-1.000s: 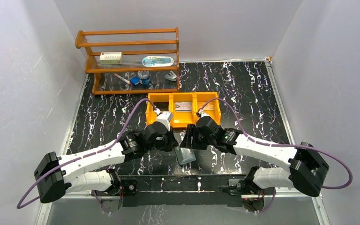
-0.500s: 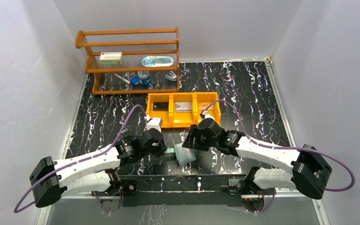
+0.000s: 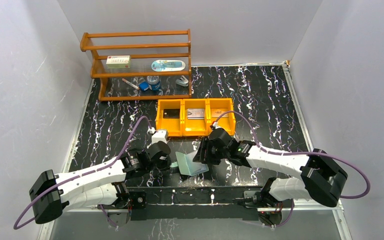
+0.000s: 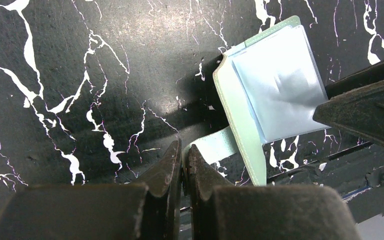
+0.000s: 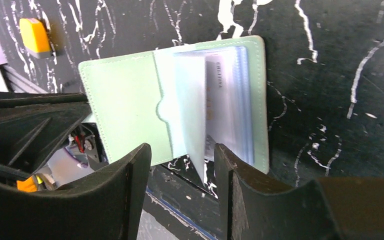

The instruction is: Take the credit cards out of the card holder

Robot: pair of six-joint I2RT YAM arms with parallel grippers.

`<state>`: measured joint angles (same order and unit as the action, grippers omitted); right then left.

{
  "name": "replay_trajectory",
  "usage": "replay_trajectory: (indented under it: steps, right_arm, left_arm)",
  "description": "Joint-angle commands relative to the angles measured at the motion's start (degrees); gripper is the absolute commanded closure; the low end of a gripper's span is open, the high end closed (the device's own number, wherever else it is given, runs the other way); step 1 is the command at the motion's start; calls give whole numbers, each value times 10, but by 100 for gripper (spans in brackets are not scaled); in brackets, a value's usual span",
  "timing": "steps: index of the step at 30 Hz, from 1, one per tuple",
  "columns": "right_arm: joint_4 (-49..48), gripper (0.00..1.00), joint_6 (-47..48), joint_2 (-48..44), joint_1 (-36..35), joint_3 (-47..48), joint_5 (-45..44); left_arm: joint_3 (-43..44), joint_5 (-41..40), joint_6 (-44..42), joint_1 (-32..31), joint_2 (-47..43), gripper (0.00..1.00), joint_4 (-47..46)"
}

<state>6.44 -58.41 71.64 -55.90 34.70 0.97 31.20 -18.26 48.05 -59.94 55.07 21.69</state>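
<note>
- From above: the card holder [image 3: 190, 165] lies opened out on the black marble table [image 3: 265, 100], near the front edge, with its long axis running left to right between the two arms.
- The left gripper [image 3: 173, 163] sits at its left end and the right gripper [image 3: 199, 157] leans in over its right half.
- Further back, an orange tray [image 3: 195, 132] holds a black card [image 3: 170, 113] and a silver-grey card [image 3: 196, 114], well apart from the holder.
- Left wrist view: the left gripper [image 4: 182, 156] has its jaws squeezed tight, and a pale green strap [image 4: 218, 145] runs from the holder's edge straight into the tips.
- Here the card holder [image 4: 275, 85] lies up and to the right of the fingers. Its green edge climbs steeply up the view and its glossy pockets face up.
- Right wrist view: the card holder [image 5: 125, 105] is spread flat across the view, bare green panel on the left and stacked clear pockets on the right.
- The right gripper [image 5: 180, 151] has its jaws partly apart, straddling the near edge. One clear pocket leaf [image 5: 192, 115] stands up between the fingers and is not clamped.
</note>
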Motion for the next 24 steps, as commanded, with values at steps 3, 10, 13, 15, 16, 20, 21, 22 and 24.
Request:
replay_trajectory:
  steps: [3,10,13,15,16,20,21,22,24]
  right_arm:
    - [-90,43,7,31,2,7,75]
    - [-171,43,17,96,2,29,164]
    - [-199,42,22,112,2,33,189]
    - [-211,41,29,121,2,39,205]
    - [-213,40,32,126,1,44,212]
    - [-218,35,42,141,-3,57,227]
    - [-221,34,42,144,-3,58,229]
    - [-223,33,43,147,-3,61,233]
    - [-220,32,44,156,-3,65,234]
  left_arm:
    - [-11,-17,6,3,4,100,15]
    - [-4,-61,10,3,-10,100,51]
    - [-7,-63,11,3,-13,100,55]
    - [-10,-63,13,3,-8,100,57]
    - [-11,-63,15,2,-5,100,57]
    - [-13,-56,13,3,16,100,45]
    - [-11,-54,13,3,23,100,44]
    - [-10,-54,13,2,28,100,43]
    - [-6,-54,11,3,38,100,42]
